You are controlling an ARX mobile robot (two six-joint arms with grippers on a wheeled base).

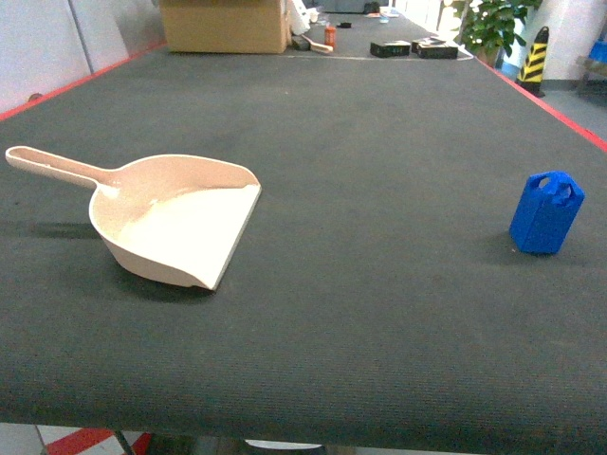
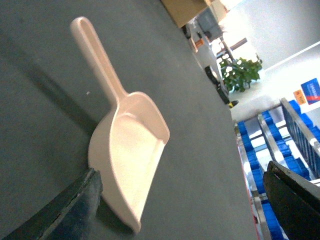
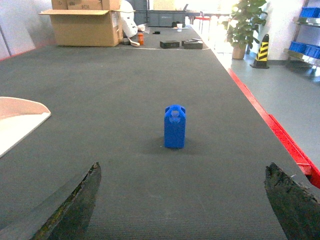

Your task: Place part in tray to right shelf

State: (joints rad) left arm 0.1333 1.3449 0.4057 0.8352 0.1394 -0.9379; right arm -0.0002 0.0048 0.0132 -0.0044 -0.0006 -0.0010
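— Where's your part (image 1: pixel 546 212)?
— Upright on the dark table (image 1: pixel 360 313), right side, well apart from the tray (image 1: pixel 175 220) at left.
— Your jaws?
— Both grippers' fingers spread wide, holding nothing.

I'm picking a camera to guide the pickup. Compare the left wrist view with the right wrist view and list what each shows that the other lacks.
Only the left wrist view shows the beige tray whole, handle included, plus shelves of blue crates beyond the table edge. Only the right wrist view shows the small blue part standing upright, a cardboard box at the far end and a striped yellow-black bollard. Both show the dark table mat, the potted plant, and an open pincer's fingertips at the bottom corners: left, right. The right view catches just the tray's lip.
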